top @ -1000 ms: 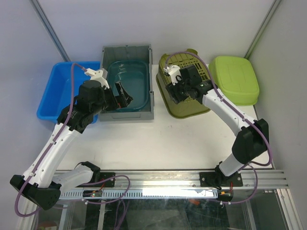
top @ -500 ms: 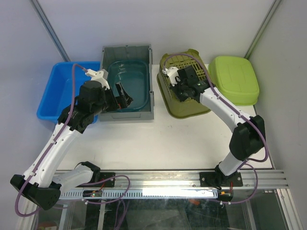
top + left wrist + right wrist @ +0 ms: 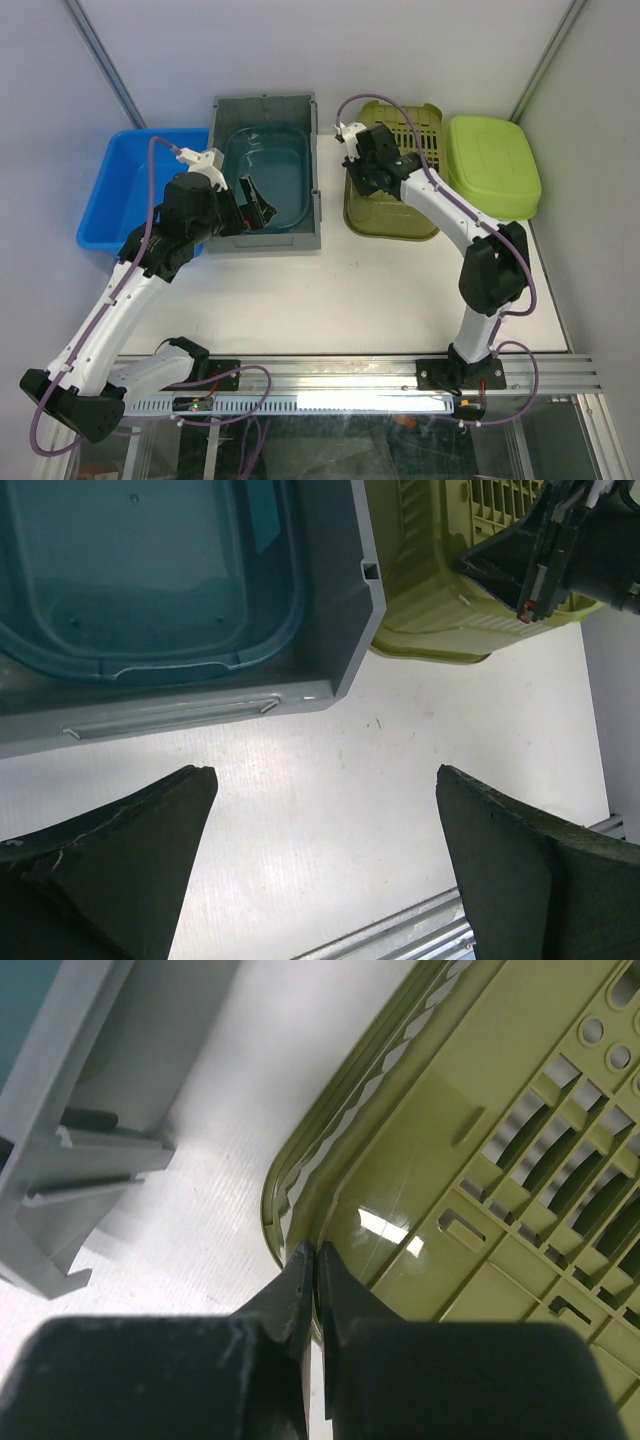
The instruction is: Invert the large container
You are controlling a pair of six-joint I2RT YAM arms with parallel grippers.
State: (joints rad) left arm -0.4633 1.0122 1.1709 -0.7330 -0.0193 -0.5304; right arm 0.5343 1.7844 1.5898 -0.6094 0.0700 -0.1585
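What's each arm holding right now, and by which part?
The right gripper is closed and empty, at the olive basket's side. The left gripper is open and empty.

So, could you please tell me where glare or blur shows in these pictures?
Right wrist: a glare patch on the green basket, right gripper blurred up close. Left wrist: table shines below the grey crate, left gripper soft-edged. Top external: sharp, bright streak on front rail.
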